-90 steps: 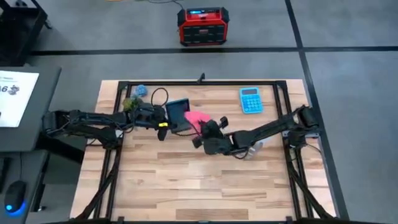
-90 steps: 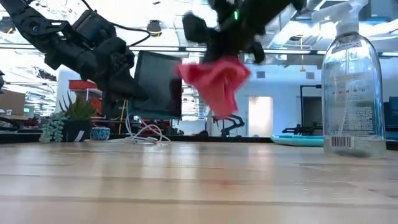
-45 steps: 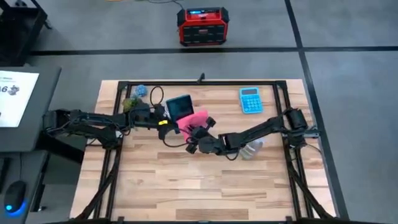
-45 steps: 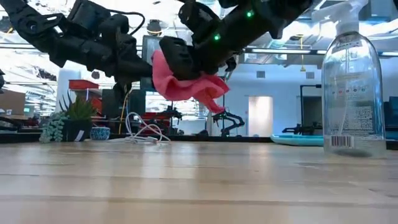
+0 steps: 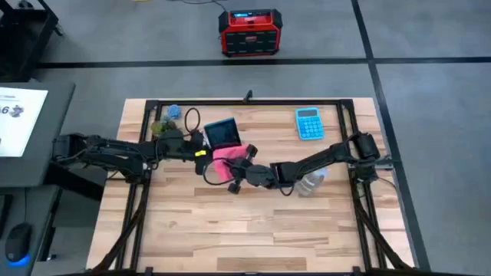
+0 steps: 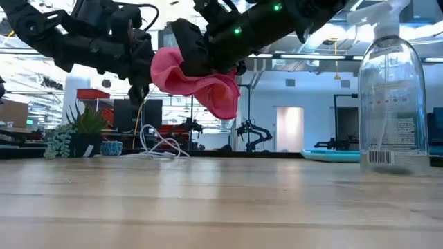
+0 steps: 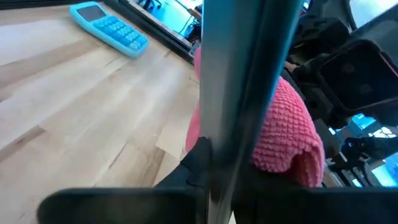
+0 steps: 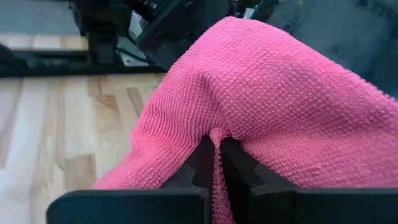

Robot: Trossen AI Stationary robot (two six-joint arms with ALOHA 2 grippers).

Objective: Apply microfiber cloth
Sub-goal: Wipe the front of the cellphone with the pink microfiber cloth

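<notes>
The right hand (image 5: pixel 239 175) pinches the pink microfiber cloth (image 5: pixel 224 160) between pressed-together fingers (image 8: pixel 205 163), a fold of the fabric caught in the narrow gap. The cloth hangs well above the tabletop (image 6: pixel 221 200), bunched against the dark tablet (image 5: pixel 222 133), which the left hand (image 5: pixel 201 146) clamps on edge; in the left wrist view the tablet's (image 7: pixel 249 87) upright grey rim fills the middle, and the cloth (image 7: pixel 283 134) hides whatever lies behind it. From above, the cloth's lower edge is covered by the right hand. The right arm stretches low and long across from the tabletop's right rail, passing beside a clear spray bottle (image 6: pixel 390 97). The left arm reaches in toward the tablet from the opposite side. A blue calculator (image 5: pixel 309 123) lies well apart from the tablet.
</notes>
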